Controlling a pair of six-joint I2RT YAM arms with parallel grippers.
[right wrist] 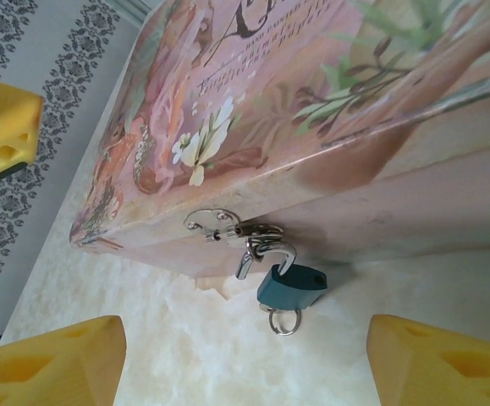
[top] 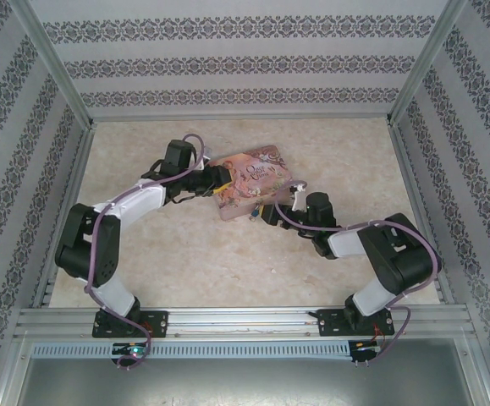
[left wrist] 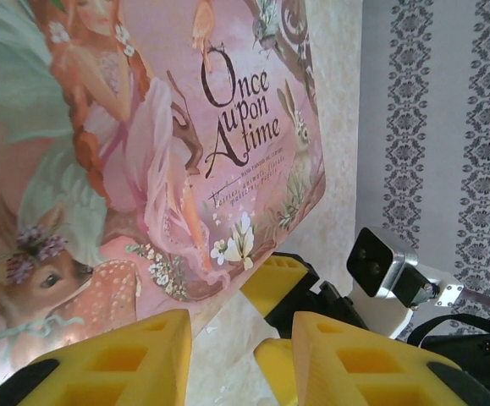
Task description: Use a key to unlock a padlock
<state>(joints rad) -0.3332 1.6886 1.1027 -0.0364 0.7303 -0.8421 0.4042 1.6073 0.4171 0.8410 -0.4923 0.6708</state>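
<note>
The blue padlock (right wrist: 293,288) hangs from the metal hasp (right wrist: 219,227) on the side of the pink illustrated tin (right wrist: 312,85). One end of its silvery shackle (right wrist: 243,266) stands free of the body, and the other end sits in it. The key's ring (right wrist: 284,322) sticks out under the padlock; the key blade is hidden inside. My right gripper (right wrist: 245,372) is open, with the padlock a little ahead of the gap between its fingers. My left gripper (left wrist: 228,364) is open at the tin's (left wrist: 143,169) left side.
The tin (top: 249,182) lies mid-table between both arms, the left gripper (top: 221,188) at its left side and the right gripper (top: 263,211) at its near edge. The right gripper's yellow fingers (left wrist: 283,283) sit close ahead of my left one. Patterned walls enclose the table.
</note>
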